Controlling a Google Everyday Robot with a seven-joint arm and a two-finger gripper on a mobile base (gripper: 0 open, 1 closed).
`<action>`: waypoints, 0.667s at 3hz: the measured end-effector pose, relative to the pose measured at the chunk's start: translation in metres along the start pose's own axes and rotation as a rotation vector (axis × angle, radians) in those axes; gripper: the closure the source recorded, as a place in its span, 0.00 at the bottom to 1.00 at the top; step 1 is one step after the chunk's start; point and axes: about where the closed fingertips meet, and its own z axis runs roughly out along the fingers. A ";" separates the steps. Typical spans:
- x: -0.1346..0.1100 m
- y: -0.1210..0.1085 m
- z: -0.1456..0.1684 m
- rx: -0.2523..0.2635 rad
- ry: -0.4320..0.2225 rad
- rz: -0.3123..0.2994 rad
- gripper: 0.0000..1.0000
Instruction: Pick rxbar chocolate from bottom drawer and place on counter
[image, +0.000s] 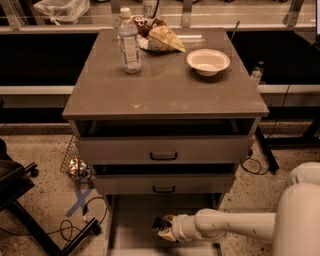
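The counter carried a bottle, a snack bag and a bowl. Far below, the gripper was rising out of the bottom drawer. I judged a slow lift outward, clear of the drawer fronts above, was best. The chocolate bar was lost against the gripper's dark tip; I couldn't tell whether it was clamped.

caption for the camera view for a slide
Robot arm reaches into the open bottom drawer, pincer raised well above its floor; bottle, bowl and snack bag sit on the counter.
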 end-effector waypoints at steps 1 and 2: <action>-0.031 0.016 -0.068 -0.007 -0.033 -0.007 1.00; -0.055 0.022 -0.112 -0.006 -0.035 0.004 1.00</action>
